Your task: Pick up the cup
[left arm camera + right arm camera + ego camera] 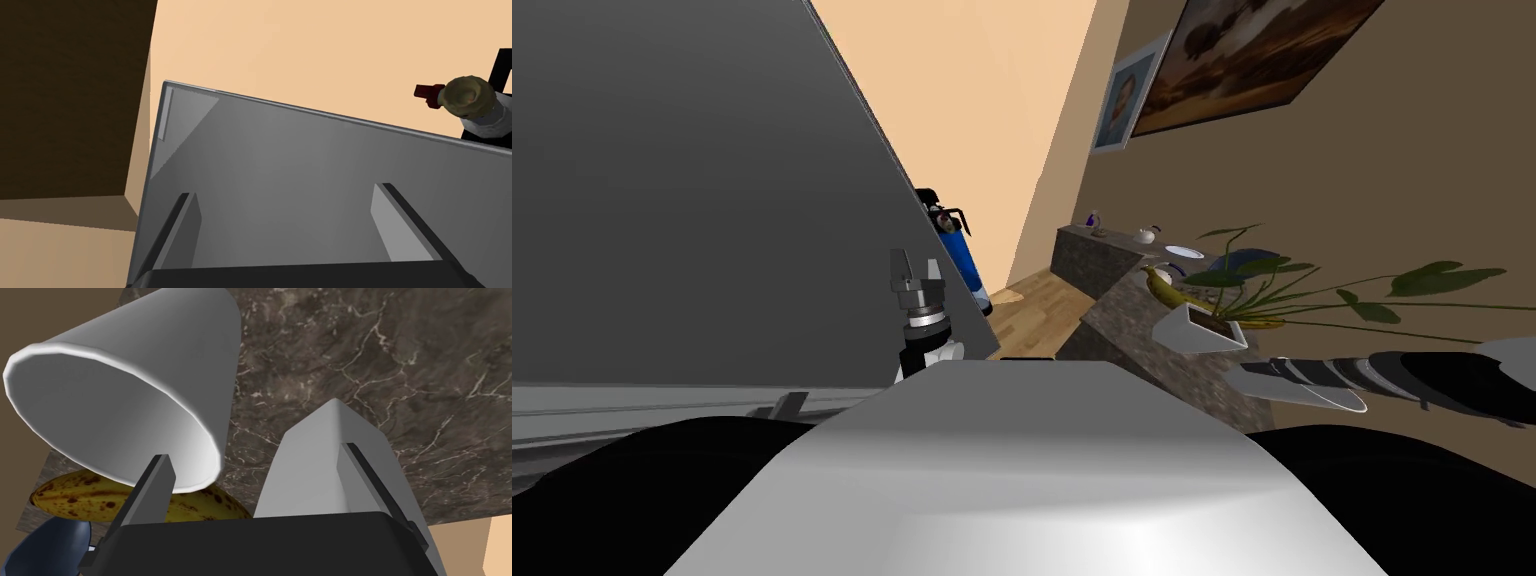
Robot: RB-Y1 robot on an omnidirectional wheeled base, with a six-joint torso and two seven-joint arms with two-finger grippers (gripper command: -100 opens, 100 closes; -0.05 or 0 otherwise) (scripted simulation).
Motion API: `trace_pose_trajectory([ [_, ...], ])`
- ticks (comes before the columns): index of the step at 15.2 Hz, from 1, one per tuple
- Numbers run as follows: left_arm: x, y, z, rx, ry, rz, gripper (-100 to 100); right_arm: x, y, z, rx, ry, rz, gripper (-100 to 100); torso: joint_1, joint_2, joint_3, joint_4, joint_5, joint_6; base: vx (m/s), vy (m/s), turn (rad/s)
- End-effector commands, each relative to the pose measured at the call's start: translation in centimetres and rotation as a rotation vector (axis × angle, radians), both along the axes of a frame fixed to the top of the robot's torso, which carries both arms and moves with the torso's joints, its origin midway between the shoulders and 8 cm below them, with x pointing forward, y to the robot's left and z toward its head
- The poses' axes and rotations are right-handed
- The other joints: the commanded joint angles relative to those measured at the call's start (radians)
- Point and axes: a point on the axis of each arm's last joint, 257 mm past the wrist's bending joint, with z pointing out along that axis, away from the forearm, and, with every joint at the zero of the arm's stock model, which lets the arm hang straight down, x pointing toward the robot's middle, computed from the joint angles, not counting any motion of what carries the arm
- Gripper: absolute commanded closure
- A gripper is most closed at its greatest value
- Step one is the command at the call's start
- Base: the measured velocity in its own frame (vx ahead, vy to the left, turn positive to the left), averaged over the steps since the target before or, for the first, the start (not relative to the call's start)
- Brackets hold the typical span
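A white cup [125,388] stands upright on the dark marbled counter [375,363], its open mouth turned toward my right wrist. My right gripper [254,453] is open. One finger's tip overlaps the cup's rim, and the cup sits outside the gap, not between the fingers. In the head view the right gripper [1257,372] reaches in from the right over the counter [1152,360], with the cup [1337,400] close under it. My left gripper [916,268] is open and empty, held up beside a large grey panel [712,200].
A spotted banana [90,498] and a dark blue bowl [45,548] lie beyond the cup. A white planter [1202,335] with long leaves stands just ahead of the right gripper. A blue fire extinguisher [957,250] stands on the wood floor by the grey panel [300,175].
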Motion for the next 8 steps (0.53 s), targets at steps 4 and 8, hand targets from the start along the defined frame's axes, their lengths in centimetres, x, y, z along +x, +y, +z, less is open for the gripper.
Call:
trace_pose_trajectory([
  [4, 0.0, 0.0, 0.0, 0.0, 0.0, 0.0, 0, -0.32, -0.44, -0.36, -0.007, -0.004, -0.069, -100, 0.0, 0.001, 0.0, 0.0, 0.0, 0.0, -0.134, -0.008, 0.188],
  [8, 0.0, 0.0, 0.0, 0.0, 0.0, 0.0, 0, -0.38, -0.51, -0.43, -0.007, -0.005, -0.085, -100, 0.0, 0.0, 0.0, 0.0, 0.0, 0.0, -0.117, 0.005, 0.153],
])
